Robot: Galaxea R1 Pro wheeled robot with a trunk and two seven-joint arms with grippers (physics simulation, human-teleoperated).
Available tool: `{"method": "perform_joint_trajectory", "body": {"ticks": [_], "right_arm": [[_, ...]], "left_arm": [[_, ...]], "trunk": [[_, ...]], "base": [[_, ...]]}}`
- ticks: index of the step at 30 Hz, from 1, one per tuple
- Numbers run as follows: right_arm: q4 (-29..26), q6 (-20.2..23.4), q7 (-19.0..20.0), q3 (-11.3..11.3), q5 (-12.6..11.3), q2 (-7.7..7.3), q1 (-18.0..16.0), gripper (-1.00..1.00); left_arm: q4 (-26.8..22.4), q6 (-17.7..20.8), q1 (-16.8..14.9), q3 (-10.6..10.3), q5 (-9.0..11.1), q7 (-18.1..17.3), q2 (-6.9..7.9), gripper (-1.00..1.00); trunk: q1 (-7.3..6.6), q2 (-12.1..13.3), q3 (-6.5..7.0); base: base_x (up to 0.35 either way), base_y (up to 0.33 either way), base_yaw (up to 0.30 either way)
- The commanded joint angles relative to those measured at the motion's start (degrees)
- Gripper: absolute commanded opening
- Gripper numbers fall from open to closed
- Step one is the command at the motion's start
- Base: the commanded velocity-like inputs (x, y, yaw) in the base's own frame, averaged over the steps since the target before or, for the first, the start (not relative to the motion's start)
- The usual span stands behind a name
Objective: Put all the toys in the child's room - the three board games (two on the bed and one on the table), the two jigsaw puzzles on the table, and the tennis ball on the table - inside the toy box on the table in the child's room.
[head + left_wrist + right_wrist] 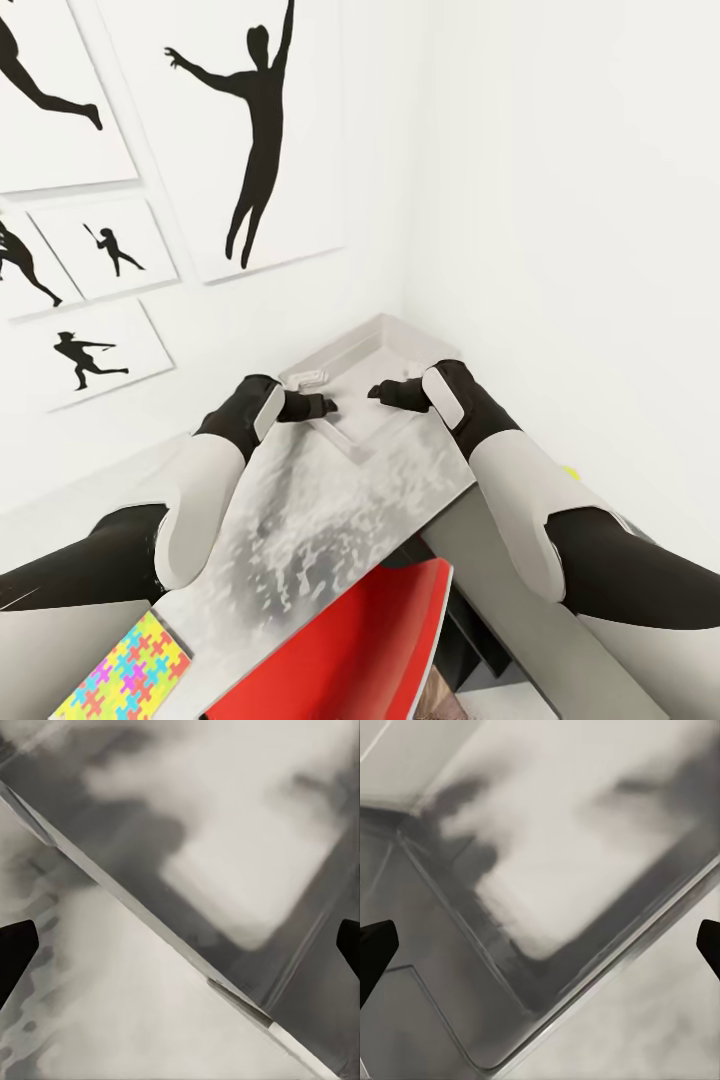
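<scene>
Both jaws stand wide and empty, your left gripper and right gripper facing across the toy box in the table's corner (likely bracketing its rim); a jigsaw puzzle waits near you.

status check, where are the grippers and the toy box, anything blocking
Left gripper and right gripper open, empty, over the pale grey plastic toy box in the corner. Multicoloured jigsaw puzzle square on the light-grey table. Nothing blocking.
</scene>
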Motion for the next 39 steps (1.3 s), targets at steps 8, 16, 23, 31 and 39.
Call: {"method": "perform_joint_trajectory", "body": {"ticks": [8,16,23,31,39], "right_arm": [[-0.06,0.14,-0.59,0.13,-0.6,0.0,-0.04,1.0],[-0.06,0.14,-0.59,0.13,-0.56,0.0,-0.04,1.0],[-0.06,0.14,-0.59,0.13,-0.39,0.0,-0.04,1.0],[0.02,0.14,-0.62,0.13,-0.38,0.0,-0.04,1.0],[0.02,0.14,-0.6,0.13,-0.38,0.0,-0.04,1.0]], "left_arm": [[-4.22,4.25,-0.04,0.32,-0.3,-6.26,-0.04,1.0],[-8.08,7.59,-0.04,0.2,-0.26,-7.13,-0.04,1.0],[-8.21,7.71,-0.04,0.15,-0.29,-7.16,-0.04,1.0],[-8.22,7.7,0.0,0.1,-0.29,-7.16,-0.04,1.0],[-8.22,7.7,0.04,0.04,-0.31,-7.16,-0.04,1.0]], "trunk": [[0.02,-0.09,-0.83],[0.02,-0.09,-1.58],[0.02,-0.09,-2.23],[0.02,-0.09,-2.97],[0.02,-0.09,-3.71]], "base": [[0.0,0.0,0.0],[0.0,0.0,0.0],[0.0,0.0,0.0],[0.0,0.0,0.0],[0.0,0.0,0.0]]}}
